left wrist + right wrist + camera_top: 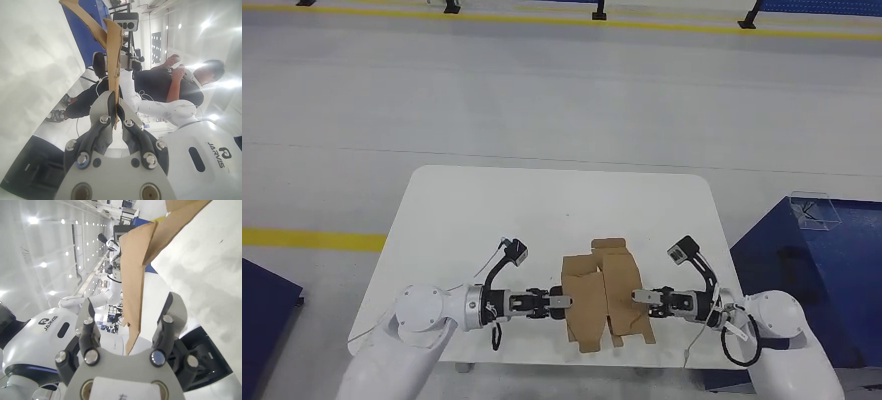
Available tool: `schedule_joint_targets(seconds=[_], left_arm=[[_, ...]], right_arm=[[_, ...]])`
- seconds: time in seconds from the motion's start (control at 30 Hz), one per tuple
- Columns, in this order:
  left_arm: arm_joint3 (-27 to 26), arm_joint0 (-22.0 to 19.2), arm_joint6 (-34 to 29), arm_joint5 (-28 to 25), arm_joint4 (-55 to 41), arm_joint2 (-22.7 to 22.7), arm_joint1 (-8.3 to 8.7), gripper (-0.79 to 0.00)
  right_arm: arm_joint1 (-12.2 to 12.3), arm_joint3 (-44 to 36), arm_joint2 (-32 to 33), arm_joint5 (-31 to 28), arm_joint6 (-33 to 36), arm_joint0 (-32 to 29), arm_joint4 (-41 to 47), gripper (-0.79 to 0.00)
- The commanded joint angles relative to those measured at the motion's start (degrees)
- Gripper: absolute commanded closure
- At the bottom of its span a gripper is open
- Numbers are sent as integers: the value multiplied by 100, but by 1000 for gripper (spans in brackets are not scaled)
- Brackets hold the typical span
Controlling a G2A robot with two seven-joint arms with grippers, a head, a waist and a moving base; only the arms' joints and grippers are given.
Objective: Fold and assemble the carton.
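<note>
A flat brown cardboard carton [604, 295] lies partly folded near the front edge of the white table [492, 220], held up between both arms. My left gripper [564, 301] is at its left side, shut on the carton's edge [114, 79]; the pads [111, 100] pinch the thin board. My right gripper [638, 297] is at the carton's right side and stands open, with a carton flap [132, 291] passing between its spread fingers [176, 308] without being pinched.
A blue bin [812, 260] with a small clear box [814, 210] on it stands to the right of the table. Another blue object [262, 310] sits at the left. The table's far half is bare white surface.
</note>
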Motion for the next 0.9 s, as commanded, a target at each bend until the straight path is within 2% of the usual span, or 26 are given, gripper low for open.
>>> schedule_joint_targets(seconds=[0.0, 0.1, 0.13, 0.17, 0.2, 0.37, 0.47, 0.63, 0.7, 0.87], left_arm=[[1, -19, 4, 9, 30, 49, -1, 0], [-3, -4, -2, -2, 24, 74, 6, 0], [-8, 4, -14, -5, 14, 72, 10, -105], [-13, 17, -21, -18, 11, 70, 15, -342], [-16, 29, -13, -20, 10, 64, 19, -785], [-79, 107, -103, -125, -221, -103, 60, -785], [-147, 307, -210, -180, -347, -527, 151, -785], [-270, 815, -345, -260, -255, -1660, 371, -785], [-197, 920, -451, -210, -250, -1984, 434, -785], [124, 841, -540, -176, -265, -2158, 487, -785]], right_arm=[[10, 34, -27, 8, 47, 22, 50, 0], [29, 79, -38, -9, 79, 24, 101, 0], [35, 94, -34, -16, 82, 21, 119, 0], [42, 104, -35, -21, 91, 17, 135, 0], [49, 113, -33, -31, 104, 15, 141, 0], [85, 160, 27, -149, 110, -21, 217, 0], [118, 162, 196, -288, 52, -96, 243, 0], [191, 190, 687, -506, -182, -280, 208, 0], [224, 231, 846, -439, -194, -300, 187, 0], [269, 308, 1025, -322, -298, -287, -31, 0]])
